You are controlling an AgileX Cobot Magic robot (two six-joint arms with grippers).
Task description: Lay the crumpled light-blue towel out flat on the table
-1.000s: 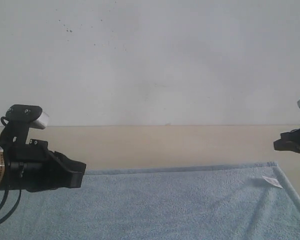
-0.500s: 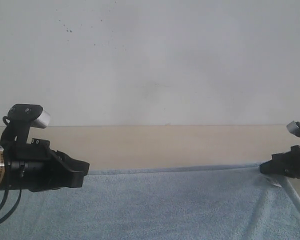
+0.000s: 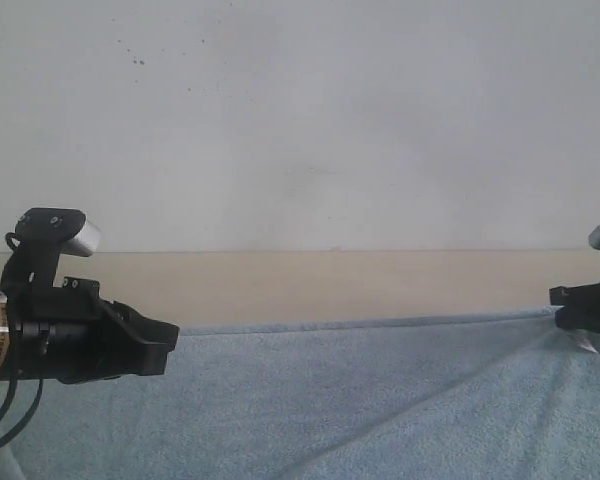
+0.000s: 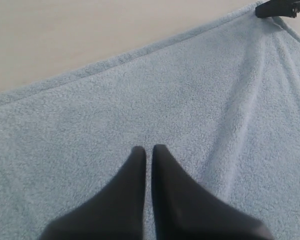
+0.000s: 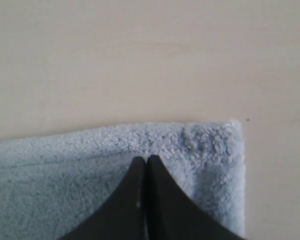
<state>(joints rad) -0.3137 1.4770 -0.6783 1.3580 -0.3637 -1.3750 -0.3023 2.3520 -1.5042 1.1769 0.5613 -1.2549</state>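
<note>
Right gripper (image 3: 560,303) has dragged back outward, fingers shut and pressed onto the far right corner of the towel (image 3: 360,400) — creases now fan from it. Left gripper (image 3: 166,345) hasn't moved — closed, empty, over the towel on the table (image 3: 330,285).

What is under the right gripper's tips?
The towel, at its corner, with bare table just beyond the hem. The right gripper is shut there, and creases fan out from it. The gripper itself covers the cloth under the tips.
</note>
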